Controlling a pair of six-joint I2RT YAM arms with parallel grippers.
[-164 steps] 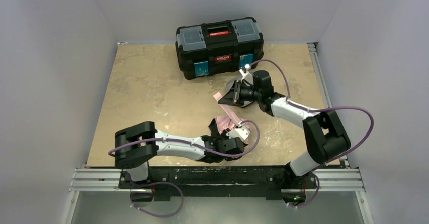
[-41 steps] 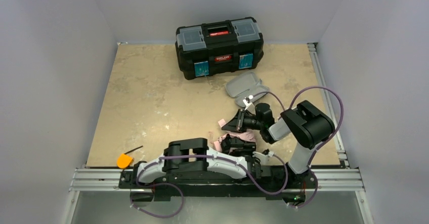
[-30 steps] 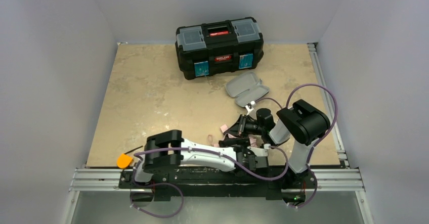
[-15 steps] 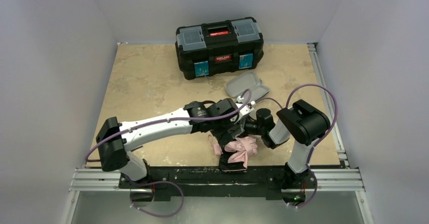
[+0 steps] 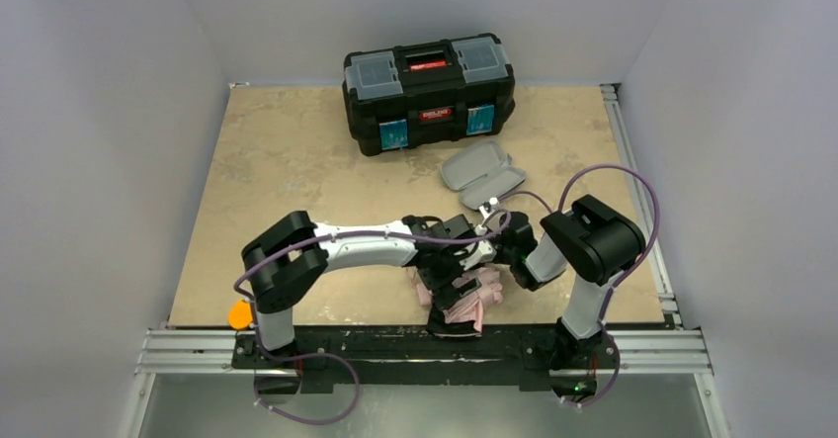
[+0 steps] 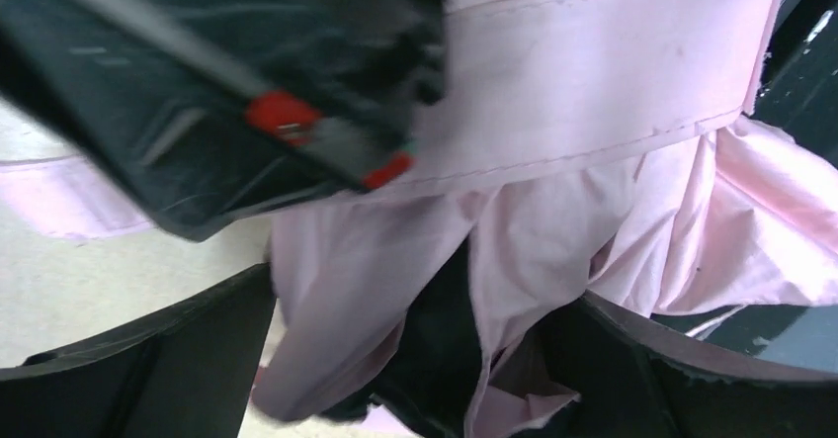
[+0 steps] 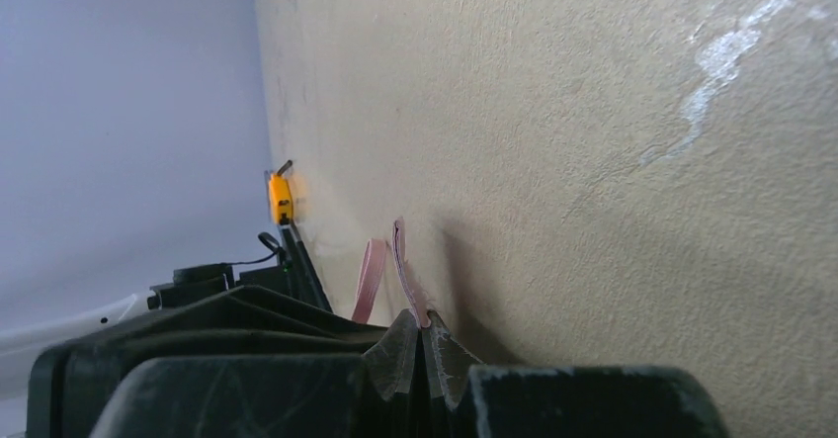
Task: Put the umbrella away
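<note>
Left claw [image 5: 458, 268] reaches across onto the umbrella [image 5: 476, 298], a crumpled pink heap at the near edge of the table [image 5: 296, 171], just beside the folded right arm [image 5: 593, 245]. A grey case [image 5: 482, 173] and a black toolbox [image 5: 428, 90] lie farther back.

Left wrist view: the black fingers [image 6: 158, 379] stand spread wide, with pink fabric and a broad strap [image 6: 593, 92] bunched between them.

Right wrist view: the right claw [image 7: 422, 344] is pinched closed on a thin pink strip of the umbrella. A small orange tool [image 7: 280, 197] lies well apart.

Black toolbox [image 5: 428, 90], grey case [image 5: 482, 173], orange tool [image 5: 238, 313]
</note>
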